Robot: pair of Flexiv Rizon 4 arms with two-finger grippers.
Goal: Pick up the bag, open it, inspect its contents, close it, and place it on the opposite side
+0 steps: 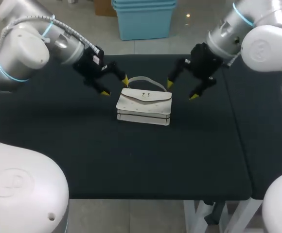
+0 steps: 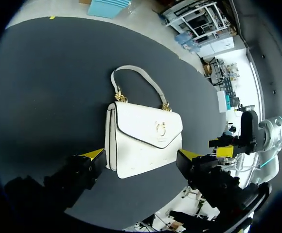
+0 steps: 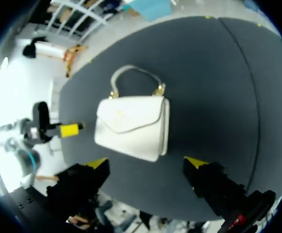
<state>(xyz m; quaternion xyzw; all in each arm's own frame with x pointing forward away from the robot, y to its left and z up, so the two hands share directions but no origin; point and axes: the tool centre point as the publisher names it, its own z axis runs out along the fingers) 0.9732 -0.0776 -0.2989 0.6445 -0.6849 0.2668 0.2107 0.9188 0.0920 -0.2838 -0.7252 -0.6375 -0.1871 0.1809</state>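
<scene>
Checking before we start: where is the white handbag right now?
Head view: the white handbag lies flat on the black table between the left gripper and right gripper, both with jaws open and clear of it.

**Nothing legible on our table**

We can read no text, number, label or sign in any of the three views. The white bag (image 1: 144,104), at the centre of the head view, carries only a small gold clasp (image 2: 160,128) on its flap. As far as we can tell, that is an ornament and not lettering. A red mark (image 3: 236,221) on the housing of our right gripper (image 3: 147,162) is too blurred to make out.
</scene>
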